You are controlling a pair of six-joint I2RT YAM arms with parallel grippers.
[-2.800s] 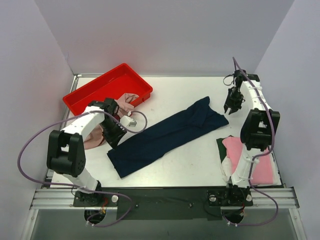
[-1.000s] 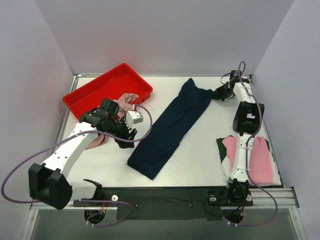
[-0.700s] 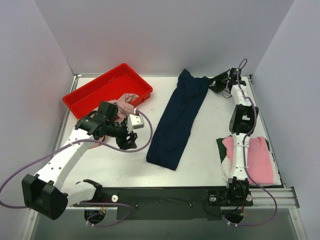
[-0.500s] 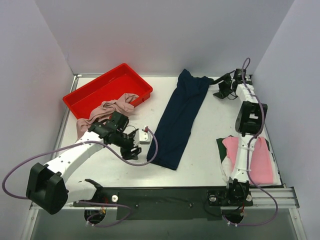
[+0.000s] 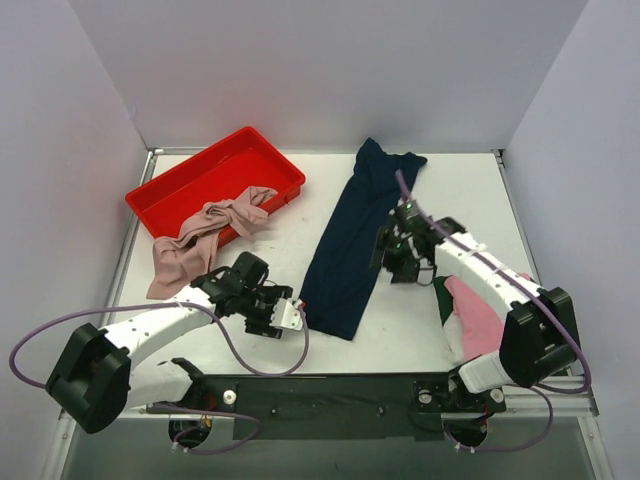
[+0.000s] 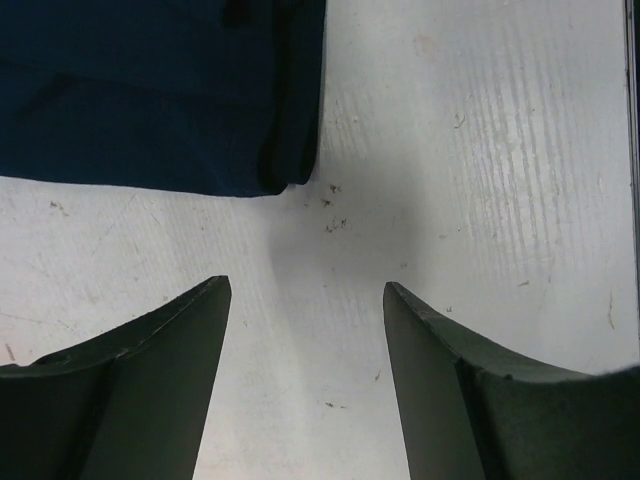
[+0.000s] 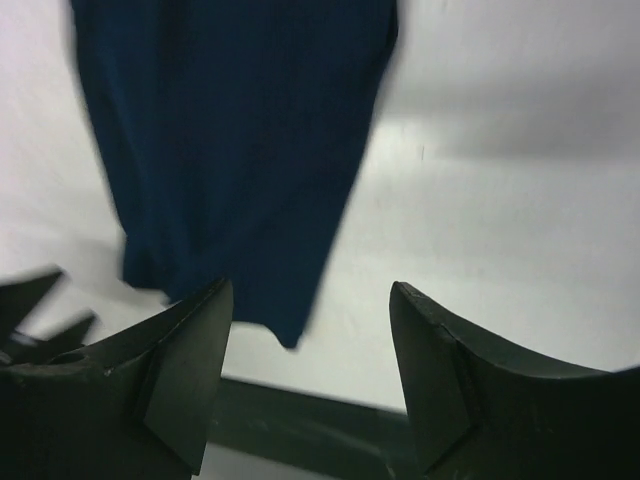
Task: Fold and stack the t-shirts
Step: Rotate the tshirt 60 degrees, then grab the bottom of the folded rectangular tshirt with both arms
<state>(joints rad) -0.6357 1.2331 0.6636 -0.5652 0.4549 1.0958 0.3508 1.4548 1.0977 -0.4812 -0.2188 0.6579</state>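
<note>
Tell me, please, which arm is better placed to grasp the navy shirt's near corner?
Left: the left gripper, open, faces the navy shirt's corner closely; the right gripper hovers beside its middle.

Navy shirt (image 5: pixel 355 235) lies as a long strip down mid-bench (image 5: pixel 470 190), splitting it. Open lanes: far right corner, and the gap between strip and tray (image 5: pixel 180 178). Beige shirt (image 5: pixel 195 240) drapes over tray's near rim, blocking left. Pink shirt (image 5: pixel 480 320) fills near right. Left claw (image 6: pixel 305 285) spread over bare bench, navy hem just ahead.
</note>
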